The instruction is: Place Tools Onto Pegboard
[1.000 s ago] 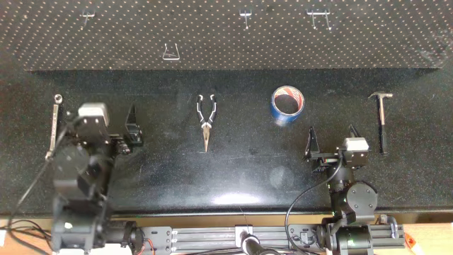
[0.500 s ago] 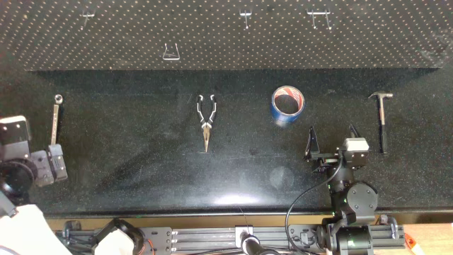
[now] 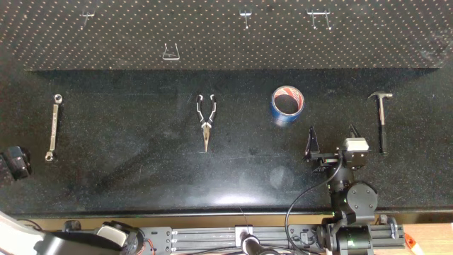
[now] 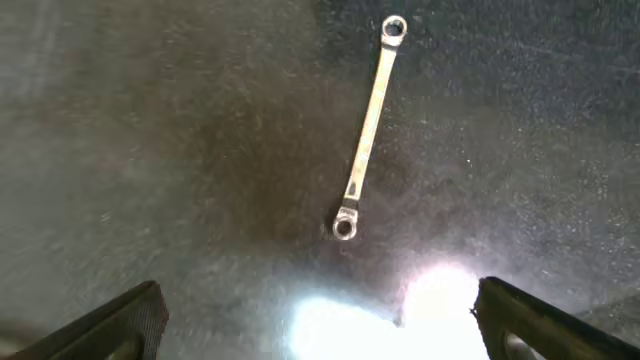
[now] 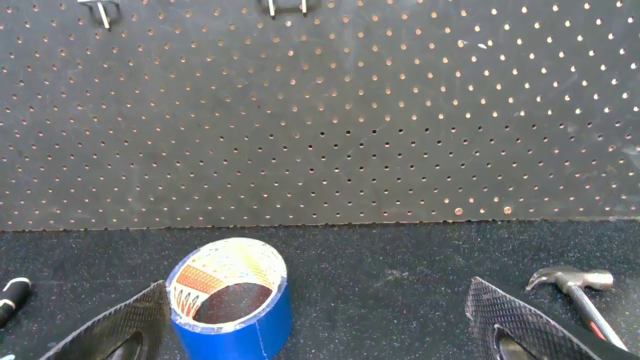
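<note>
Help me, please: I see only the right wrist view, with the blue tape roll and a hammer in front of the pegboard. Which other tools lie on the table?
Observer: A pair of pliers lies left of the tape roll, its handles toward the pegboard and its tips toward the arms.
Operator: Is there anything farther to the left?
Observer: Yes, a wrench lies flat near the left end of the table.
Operator: And where is the left gripper?
Observer: The left gripper is open above the table, and the wrench lies well below its fingertips, not touched.
</note>
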Controlling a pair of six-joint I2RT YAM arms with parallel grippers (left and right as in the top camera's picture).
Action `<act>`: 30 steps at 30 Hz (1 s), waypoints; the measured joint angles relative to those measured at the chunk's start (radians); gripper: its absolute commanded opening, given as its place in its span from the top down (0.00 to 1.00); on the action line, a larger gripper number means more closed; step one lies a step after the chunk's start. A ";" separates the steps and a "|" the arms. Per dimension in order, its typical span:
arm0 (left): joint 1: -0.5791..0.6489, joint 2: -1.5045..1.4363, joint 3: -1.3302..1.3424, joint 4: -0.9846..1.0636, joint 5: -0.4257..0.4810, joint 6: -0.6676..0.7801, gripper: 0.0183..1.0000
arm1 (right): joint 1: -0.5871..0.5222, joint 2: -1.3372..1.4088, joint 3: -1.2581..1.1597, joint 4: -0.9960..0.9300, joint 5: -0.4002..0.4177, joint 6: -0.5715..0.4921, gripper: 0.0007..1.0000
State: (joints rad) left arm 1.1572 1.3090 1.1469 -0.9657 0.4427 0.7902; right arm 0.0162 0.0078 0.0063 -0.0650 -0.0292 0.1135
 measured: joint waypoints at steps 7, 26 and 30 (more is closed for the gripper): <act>-0.142 0.356 0.002 0.142 -0.076 0.071 0.01 | 0.000 0.000 0.000 0.000 0.000 0.000 0.04; -0.344 0.578 0.060 0.322 -0.241 -0.089 0.01 | 0.000 0.000 0.000 0.000 0.000 0.000 0.04; -0.344 0.580 0.060 0.343 -0.241 -0.089 0.00 | 0.000 0.000 0.000 0.000 0.000 0.000 0.04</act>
State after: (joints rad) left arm 0.8135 1.8893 1.2068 -0.6224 0.2016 0.7010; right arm 0.0162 0.0082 0.0063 -0.0650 -0.0292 0.1135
